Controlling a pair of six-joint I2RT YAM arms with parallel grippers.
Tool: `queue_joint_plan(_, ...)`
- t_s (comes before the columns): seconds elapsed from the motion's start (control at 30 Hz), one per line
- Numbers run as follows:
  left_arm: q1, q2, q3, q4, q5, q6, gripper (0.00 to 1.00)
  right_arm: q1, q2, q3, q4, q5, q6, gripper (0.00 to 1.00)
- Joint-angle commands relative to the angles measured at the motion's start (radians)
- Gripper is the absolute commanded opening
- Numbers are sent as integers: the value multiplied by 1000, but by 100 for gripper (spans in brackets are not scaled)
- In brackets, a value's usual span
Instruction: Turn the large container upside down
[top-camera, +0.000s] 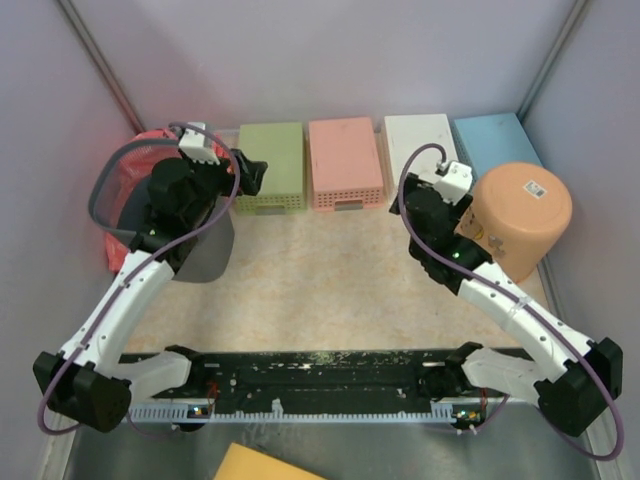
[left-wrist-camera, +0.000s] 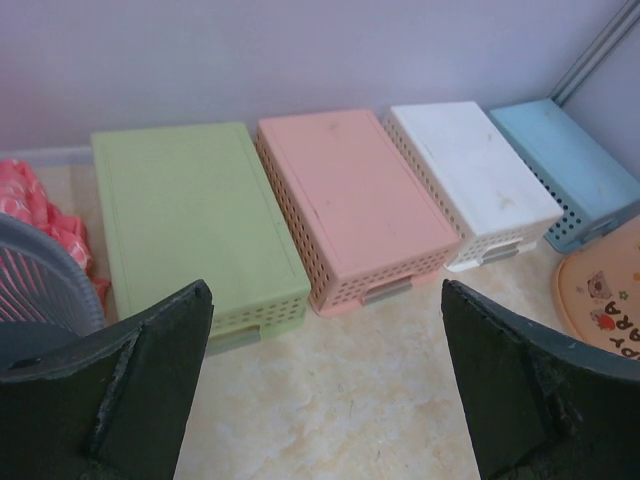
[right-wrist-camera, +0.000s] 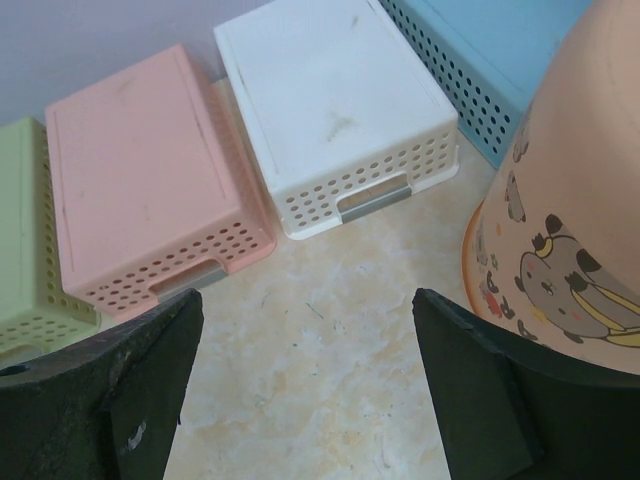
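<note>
Top view: the peach bucket (top-camera: 520, 215) stands at the right edge of the worktop (top-camera: 330, 270) with its labelled base upward, so it already looks turned over. The right arm (top-camera: 500, 290) is just beside it.

Left wrist: the left jaws are spread and empty, facing the green box (left-wrist-camera: 190, 210) and the pink box (left-wrist-camera: 350, 200).

Right wrist: the right jaws are spread and empty, and the bucket's rim sits on the worktop just right of them. Retreating straight back without brushing that rim seems wisest.
</note>
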Motion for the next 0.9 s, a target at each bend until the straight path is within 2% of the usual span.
queue_joint_plan(0.0, 0, -75, -50, 182, 3, 81, 99, -6, -70, 2, 130, 47, -42, 86)
queue_joint_plan(0.4, 0, -123, -8, 195, -8, 169, 99, -6, -110, 118, 356, 85, -357, 86)
queue_joint_plan(0.7, 1, -158, -25, 211, -12, 151, 99, -6, -101, 119, 381, 116, -372, 87)
queue_joint_plan(0.87, 0, -172, -69, 277, -42, 133, 99, -6, -92, 135, 357, 145, -350, 87)
